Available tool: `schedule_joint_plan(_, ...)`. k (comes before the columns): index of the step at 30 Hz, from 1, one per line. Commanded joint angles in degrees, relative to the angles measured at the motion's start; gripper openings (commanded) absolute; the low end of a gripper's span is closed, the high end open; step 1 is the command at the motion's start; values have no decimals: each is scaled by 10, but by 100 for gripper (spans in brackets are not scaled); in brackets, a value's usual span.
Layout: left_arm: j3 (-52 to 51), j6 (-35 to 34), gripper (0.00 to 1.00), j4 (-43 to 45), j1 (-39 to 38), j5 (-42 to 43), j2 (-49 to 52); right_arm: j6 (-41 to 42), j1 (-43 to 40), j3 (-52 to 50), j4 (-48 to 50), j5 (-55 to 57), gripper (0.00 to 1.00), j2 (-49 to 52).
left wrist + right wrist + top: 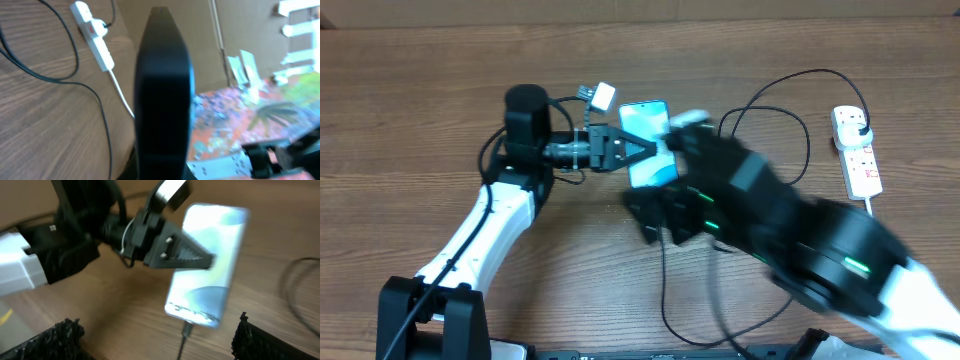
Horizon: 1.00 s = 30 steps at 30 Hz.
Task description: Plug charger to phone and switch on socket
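Wooden table (420,80); blurred right arm (800,230) overlaps charger (663,285) below phone (645,140).

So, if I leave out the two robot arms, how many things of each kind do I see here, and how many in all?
Phone: 1
Black charger cable: 1
White power strip: 1
Total: 3
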Motion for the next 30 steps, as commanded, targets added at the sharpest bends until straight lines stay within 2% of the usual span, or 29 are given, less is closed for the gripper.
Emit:
schedule_joint_plan(1, 2, -10, 7, 3, -35, -95, -9, -3, -2, 24, -31, 112, 100, -66)
schedule_joint_plan(5, 14, 11, 8, 3, -60, -131, 10, 1, -2, 24, -48, 150, 100, -128)
schedule_joint_plan(8, 31, 21, 9, -8, -63, -127, 52, 1, -2, 24, -51, 150, 100, -162)
schedule_joint_plan(10, 50, 57, 8, -42, -60, -105, 94, 1, -2, 24, -55, 151, 100, -175)
schedule_joint_plan(15, 118, 195, 4, -209, -47, -88, 202, 2, -2, 23, -67, 150, 100, -178)
schedule_joint_plan(19, 173, 322, 4, -376, -44, -169, 262, 2, -2, 23, -71, 150, 100, -175)
schedule_joint_plan(22, 189, 383, 4, -453, -44, -221, 283, 2, -2, 23, -72, 151, 100, -174)
schedule_joint_plan(25, 189, 411, 4, -483, -45, -226, 287, 2, -2, 23, -71, 153, 100, -174)
schedule_joint_plan(30, 189, 414, 4, -464, -45, -241, 287, 2, -2, 23, -71, 161, 100, -173)
